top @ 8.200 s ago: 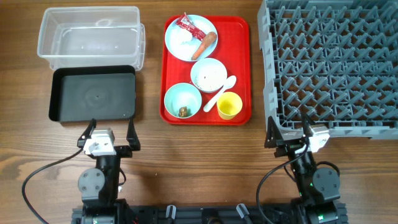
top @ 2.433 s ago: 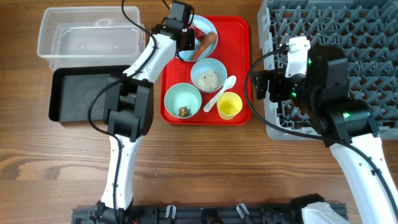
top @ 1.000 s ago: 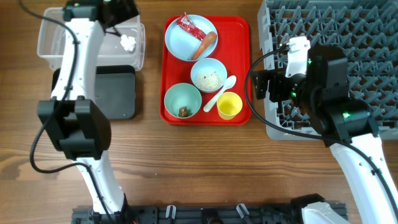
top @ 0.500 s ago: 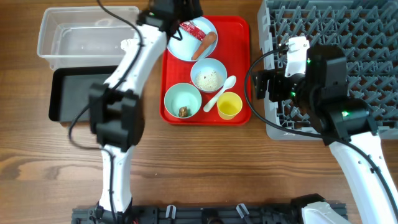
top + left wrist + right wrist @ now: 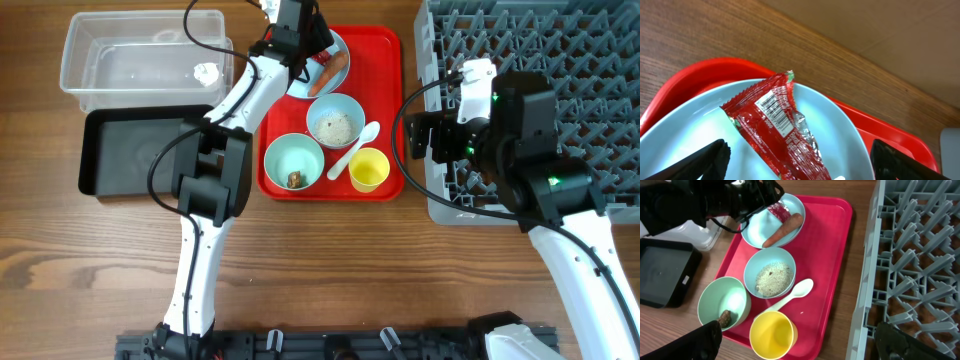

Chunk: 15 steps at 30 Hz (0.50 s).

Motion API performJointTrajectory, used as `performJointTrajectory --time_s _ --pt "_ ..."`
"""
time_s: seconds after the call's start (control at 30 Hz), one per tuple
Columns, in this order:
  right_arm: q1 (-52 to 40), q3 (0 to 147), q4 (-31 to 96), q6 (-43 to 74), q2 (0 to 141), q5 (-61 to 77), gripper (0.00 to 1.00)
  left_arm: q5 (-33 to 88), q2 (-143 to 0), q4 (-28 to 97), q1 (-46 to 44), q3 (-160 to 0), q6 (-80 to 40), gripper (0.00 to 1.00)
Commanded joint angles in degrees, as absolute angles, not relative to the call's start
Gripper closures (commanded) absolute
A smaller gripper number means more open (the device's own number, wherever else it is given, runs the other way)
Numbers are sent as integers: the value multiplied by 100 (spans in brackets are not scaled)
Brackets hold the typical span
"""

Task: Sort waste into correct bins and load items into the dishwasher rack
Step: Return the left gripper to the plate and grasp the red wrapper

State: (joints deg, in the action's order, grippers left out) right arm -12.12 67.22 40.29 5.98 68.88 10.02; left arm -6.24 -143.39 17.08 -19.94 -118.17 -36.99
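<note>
Left pincer [image 5: 800,157] has come back from the clear tub [image 5: 100,40] and hangs wide astride the red wrapper [image 5: 777,125], not yet gripped, on the blue plate [image 5: 700,130]. The carrot piece [image 5: 782,230] just beside the wrapper may crowd the grasp. Foil ball [image 5: 207,72] now lies in the tub: one waste item sorted. Right pincer [image 5: 805,337], wide and empty, waits by the rack [image 5: 540,80].

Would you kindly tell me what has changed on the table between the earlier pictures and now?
The left gripper took the foil ball from the plate, dropped it in the clear tub, and has returned, open, over the red wrapper. The right gripper came up from its rest to hover open by the rack. The carrot, bowls, cup and spoon stayed put.
</note>
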Motion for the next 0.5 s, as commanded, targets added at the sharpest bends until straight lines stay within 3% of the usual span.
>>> performJointTrajectory --time_s 0.0,0.1,0.23,0.37,0.47 --pt "-1236 6812 4032 642 7015 897 0 -762 -14623 1669 -2029 -11810 -3931 10" --pt "-1236 6812 4032 642 7059 897 0 -760 -14704 1651 -2040 -11810 -3931 13" --pt "-1236 6812 4034 644 7131 897 0 -760 -14757 1588 -2051 -11810 -3931 25" --pt "-1236 6812 4034 642 7170 897 0 -762 -14757 1450 -2051 -11810 -3929 56" --pt "-1236 6812 4034 642 7168 897 0 -762 -14757 1448 -2051 -11808 -3931 66"
